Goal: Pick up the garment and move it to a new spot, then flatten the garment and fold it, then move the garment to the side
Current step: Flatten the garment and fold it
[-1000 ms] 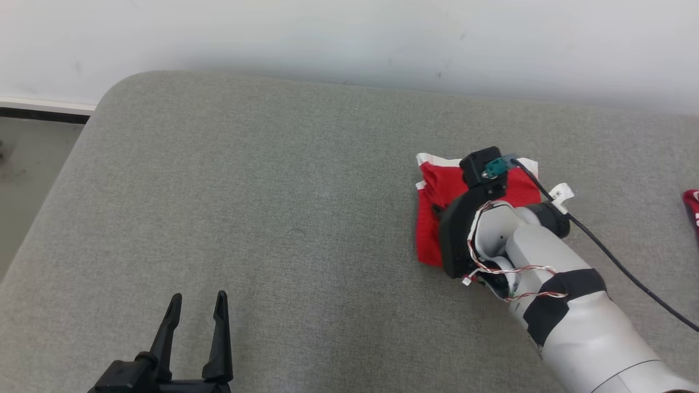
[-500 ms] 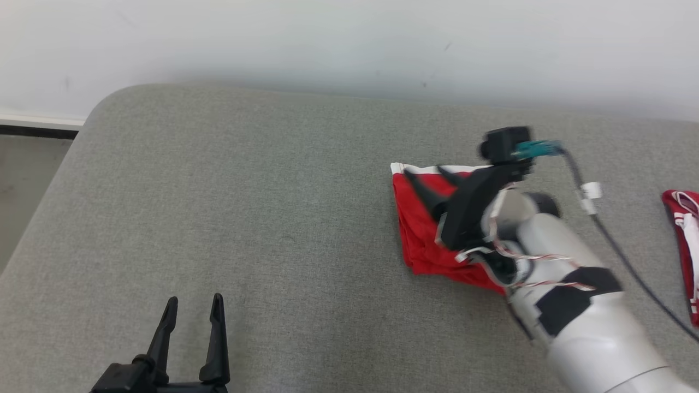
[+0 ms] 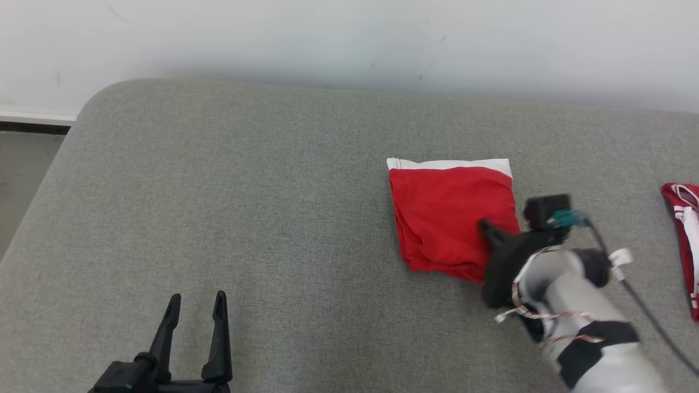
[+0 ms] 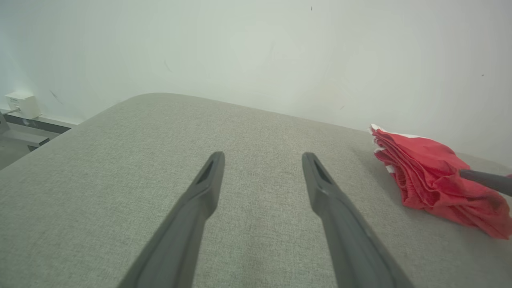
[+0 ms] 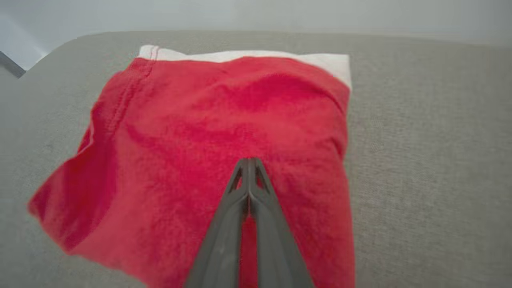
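**Red garment (image 3: 450,215) lies folded on grey cushion (image 3: 246,191)**

Head view: the right gripper (image 3: 485,225) is at its near right corner. The left gripper (image 3: 197,297) sits well apart, fingers spread and empty. Left wrist view: the same wide gap. Right wrist view: tips pressed together over the cloth (none visibly pinched).

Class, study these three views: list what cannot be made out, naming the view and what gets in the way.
Head view: the second red cloth is cut off by the right edge.
Head view: the garment has its near right corner hidden behind the blurred right gripper.
Right wrist view: looking along the shut fingers, contact with the garment cannot be told.
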`<state>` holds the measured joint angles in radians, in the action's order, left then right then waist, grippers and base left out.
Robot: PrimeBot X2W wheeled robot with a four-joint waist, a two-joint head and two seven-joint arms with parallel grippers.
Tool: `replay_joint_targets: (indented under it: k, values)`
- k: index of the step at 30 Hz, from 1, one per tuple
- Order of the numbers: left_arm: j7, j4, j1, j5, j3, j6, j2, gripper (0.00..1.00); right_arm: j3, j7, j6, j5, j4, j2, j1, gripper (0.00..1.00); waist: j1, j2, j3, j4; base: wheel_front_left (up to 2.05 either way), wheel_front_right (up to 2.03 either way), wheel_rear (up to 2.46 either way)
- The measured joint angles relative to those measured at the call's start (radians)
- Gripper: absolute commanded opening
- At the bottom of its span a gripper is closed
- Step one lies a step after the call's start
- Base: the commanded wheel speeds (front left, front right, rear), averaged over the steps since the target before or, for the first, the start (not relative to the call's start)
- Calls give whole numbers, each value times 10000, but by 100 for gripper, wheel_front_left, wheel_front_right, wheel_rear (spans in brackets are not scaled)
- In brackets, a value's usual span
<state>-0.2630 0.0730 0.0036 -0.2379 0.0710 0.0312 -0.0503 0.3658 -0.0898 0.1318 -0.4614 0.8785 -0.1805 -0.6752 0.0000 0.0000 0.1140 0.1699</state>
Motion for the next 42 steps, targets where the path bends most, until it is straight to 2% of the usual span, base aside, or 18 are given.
replay_joint_targets:
  k: [6,13,19,23,24,25,26,27,34,42]
  values:
    - [2,-10,2,2,-142,42,0,100,779,307,0,253,-163,926,459,0,0,0,16,-10,0,0,0]
    - [0,-8,3,10,-199,44,2,100,1987,236,0,42,-449,1271,687,0,0,0,-54,-19,0,0,0]
    - [0,63,14,77,-268,46,0,100,3030,169,0,-1737,-1507,1302,913,0,-1,-1,-211,-67,0,0,0]
    - [0,109,80,153,-445,44,2,100,2926,825,0,-2360,-1962,1306,900,0,0,-1,-376,-217,0,0,0]
    - [0,109,108,180,-514,42,0,100,2807,1062,0,-2353,-2015,1308,895,8,-1,0,-424,-271,0,0,0]
    - [0,111,153,184,-579,31,-2,100,2700,1267,0,-2276,-2044,1304,882,24,-1,-1,-473,-338,0,0,0]
    - [0,111,207,205,-631,31,0,100,2568,1429,0,-2192,-2069,1271,876,49,-1,0,-519,-410,0,0,0]
    - [0,111,248,245,-708,31,2,100,2387,1641,0,-2125,-2109,1227,897,100,0,0,-572,-489,0,0,0]
    - [0,75,446,347,-1080,29,-2,100,1012,2709,0,-1250,-2734,313,1517,100,-1,-1,-924,-1157,0,0,0]
    - [0,182,460,433,-1243,-8,2,100,-506,2602,0,-355,-3521,-654,2742,100,-1,0,-1244,-1937,0,0,0]
